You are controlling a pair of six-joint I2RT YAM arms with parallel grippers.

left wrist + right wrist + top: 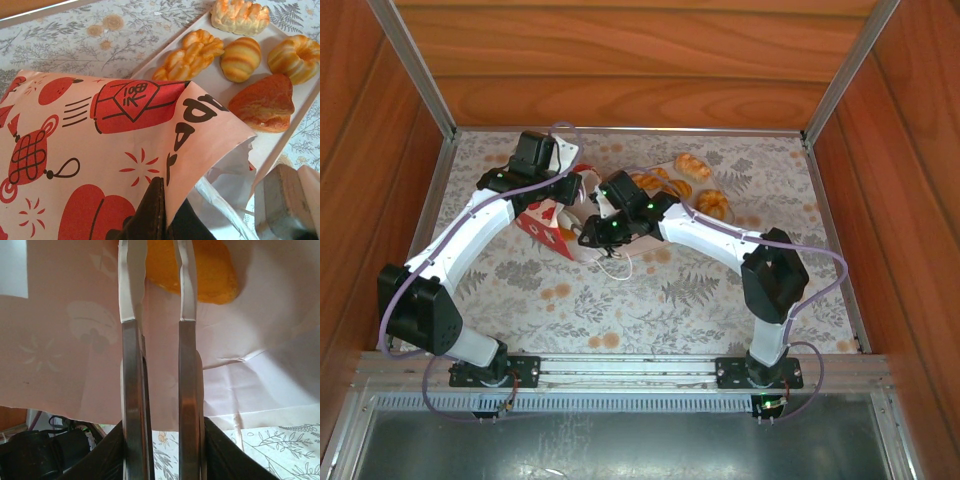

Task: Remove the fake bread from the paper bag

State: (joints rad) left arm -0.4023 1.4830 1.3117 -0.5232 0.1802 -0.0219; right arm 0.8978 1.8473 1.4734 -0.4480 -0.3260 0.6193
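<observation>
The paper bag (pixel 542 222) lies tipped on the table, white with red lantern prints (pixel 100 150). My left gripper (pixel 167 200) is shut on the bag's upper edge and holds the mouth up. My right gripper (pixel 592 236) holds metal tongs that reach into the bag's mouth. Inside the bag the tongs' arms stand a little apart, and one orange piece of fake bread (pixel 215 275) lies at their tips, partly behind the right tong arm. Several more pieces of fake bread (pixel 192 52) rest on the flat tray (pixel 300 117) beside the bag.
The tray (pixel 670 172) with pastries sits right of the bag at the back middle of the table. Wooden walls and metal rails (pixel 420 70) enclose the floral table top. A grey part of the tongs is close to the bag's mouth.
</observation>
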